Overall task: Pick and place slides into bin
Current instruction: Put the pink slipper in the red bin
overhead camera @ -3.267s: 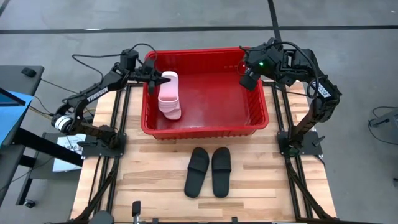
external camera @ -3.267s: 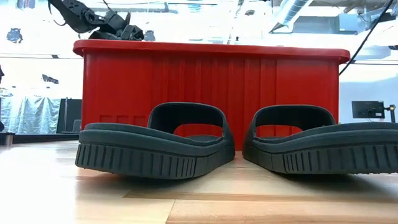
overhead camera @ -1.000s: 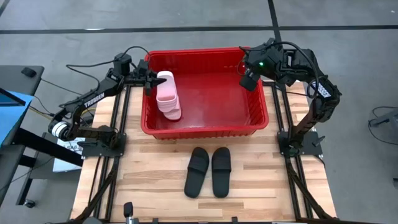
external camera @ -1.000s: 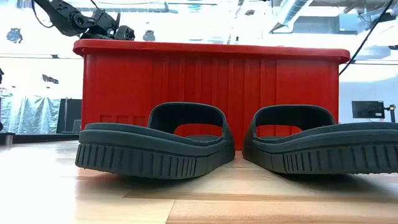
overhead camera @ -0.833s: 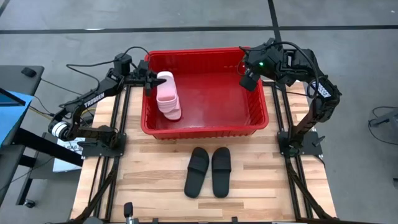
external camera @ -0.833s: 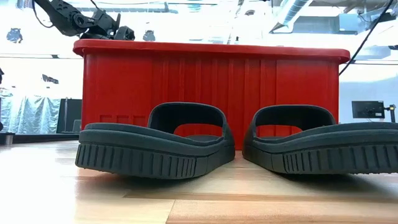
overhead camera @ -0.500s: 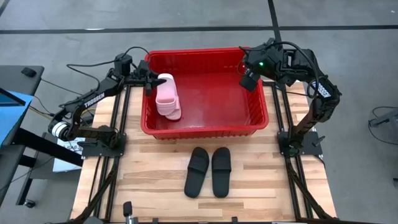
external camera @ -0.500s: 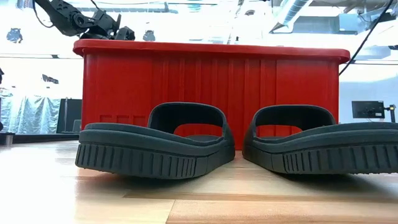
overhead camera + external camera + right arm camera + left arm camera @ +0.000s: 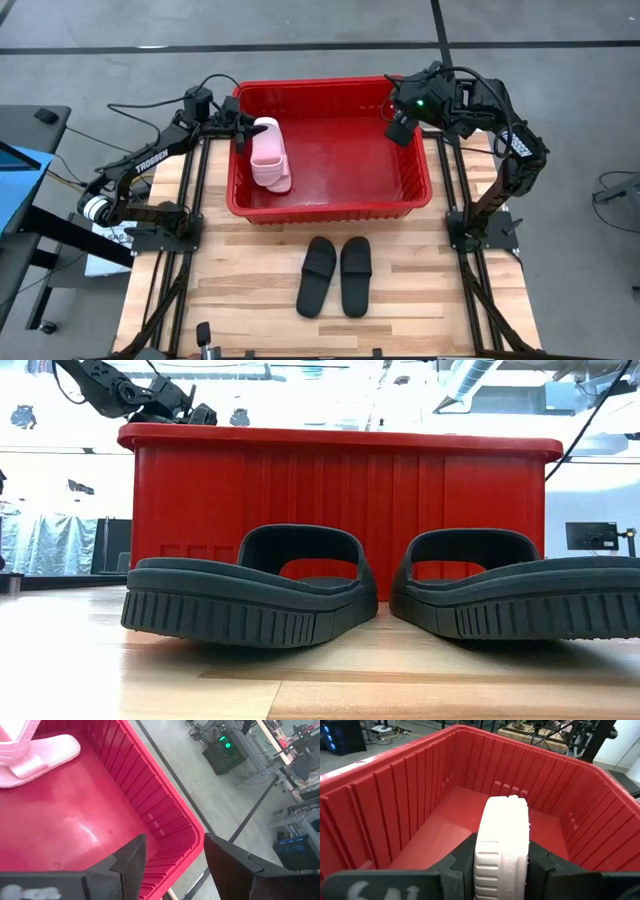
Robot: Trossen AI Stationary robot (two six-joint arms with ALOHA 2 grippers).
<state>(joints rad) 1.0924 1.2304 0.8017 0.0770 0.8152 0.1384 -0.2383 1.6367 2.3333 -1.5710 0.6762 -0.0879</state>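
The red bin [image 9: 330, 205] stands at the table's far middle. Two pale pink slides are in its left part. One [image 9: 277, 175] lies flat on the bin floor and also shows in the right wrist view [image 9: 47, 751]. My left gripper [image 9: 244, 130] is over the bin's far left corner, shut on the other pink slide [image 9: 266, 138]. Two black slides [image 9: 320, 275] [image 9: 356, 275] lie side by side, soles down, on the table in front of the bin. My right gripper [image 9: 400, 127] hangs open and empty over the bin's far right corner. My left gripper pinches the end [image 9: 501, 851] of the pink slide between its two fingers [image 9: 462, 860], one on each side. The fingers come from the table's left and slant down into the bin. The slide stands on edge and reaches away over the other pink slide. Whether it rests on that slide I cannot tell.
The bin's thick rim [image 9: 340, 440] stands high above the table. The bin's floor to the right of the pink slides [image 9: 70, 825] is bare. The wooden table runs on in front of the black slides [image 9: 250, 585]. Arm frames stand at both table sides.
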